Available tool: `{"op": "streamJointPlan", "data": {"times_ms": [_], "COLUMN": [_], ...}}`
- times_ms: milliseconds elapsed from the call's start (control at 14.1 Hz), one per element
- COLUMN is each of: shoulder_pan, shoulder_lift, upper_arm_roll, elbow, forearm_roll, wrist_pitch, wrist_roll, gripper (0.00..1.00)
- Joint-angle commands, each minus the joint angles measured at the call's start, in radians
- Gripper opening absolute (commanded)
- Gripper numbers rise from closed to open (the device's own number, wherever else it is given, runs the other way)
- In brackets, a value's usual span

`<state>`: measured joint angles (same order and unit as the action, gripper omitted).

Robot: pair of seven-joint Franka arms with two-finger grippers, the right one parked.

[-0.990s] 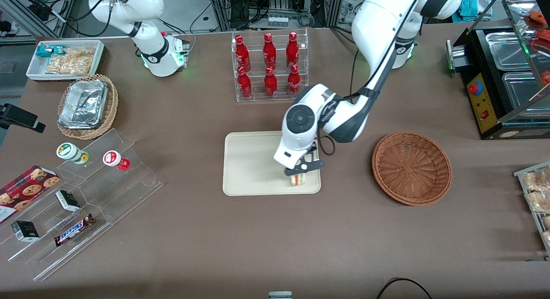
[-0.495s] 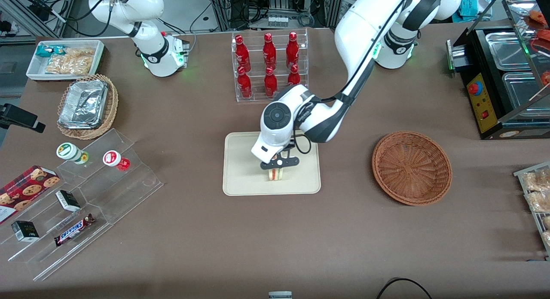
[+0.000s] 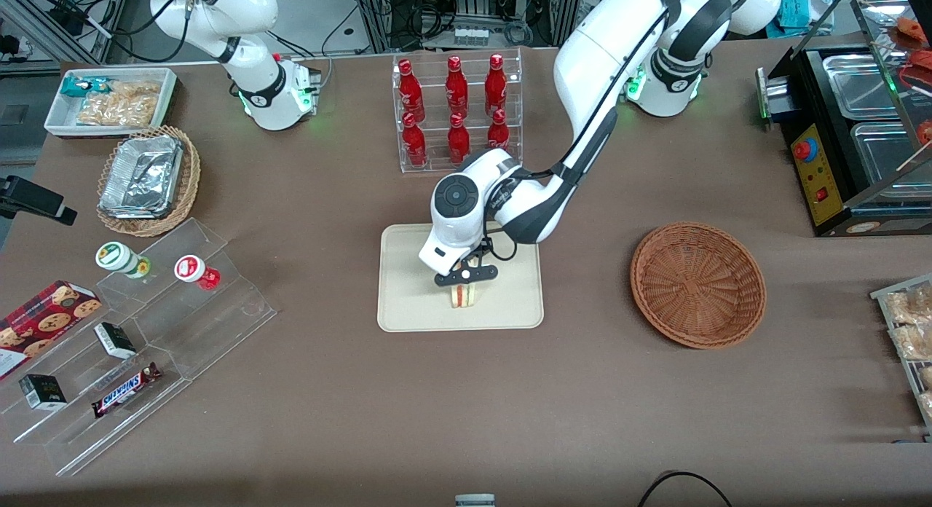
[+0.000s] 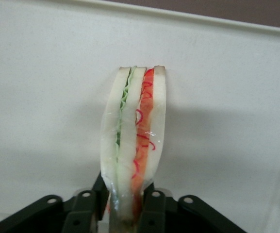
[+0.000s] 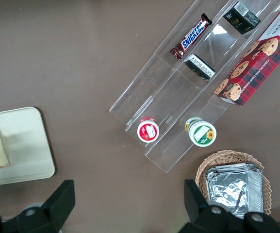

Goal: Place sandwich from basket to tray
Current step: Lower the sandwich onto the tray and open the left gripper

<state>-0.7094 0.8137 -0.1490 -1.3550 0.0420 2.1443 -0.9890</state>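
One step left as I read it: release. The end effector [image 3: 464, 285] sits over the tray [image 3: 408, 303], letting go of the sandwich [image 3: 463, 296] at one end; in the wrist view its fingers [image 4: 152, 206] flank the bread, green and red layers edge-on, against the tray's cream surface. Whether the wedge touches the tray or hangs just above it, I can't tell. Next I'd finish spreading the fingers, then lift straight up so the wedge doesn't drag. It stands on edge and may tip over.

The basket [image 3: 697, 284] lies well apart from the tray, toward the working arm's end of the brown tabletop [image 3: 466, 405]. A rack of red bottles [image 3: 456, 110] stands farther from the front camera than the tray.
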Motion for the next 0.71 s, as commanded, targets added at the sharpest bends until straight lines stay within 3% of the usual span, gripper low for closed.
{"op": "streamJointPlan", "data": {"times_ms": [0,354,636], "shoulder_pan": [-0.012,-0.002,0.024], "shoulder_lift": [-0.008,-0.125,-0.211], "upper_arm_roll": [0.009,0.012,0.051], "elbow": [0.022,0.013,0.007], "forearm_roll": [0.016,0.024,0.012], "wrist_pitch": [-0.012,-0.112,-0.296], "wrist_roll": [-0.046,-0.111,-0.106], "gripper": [1.0,1.0,1.0]}}
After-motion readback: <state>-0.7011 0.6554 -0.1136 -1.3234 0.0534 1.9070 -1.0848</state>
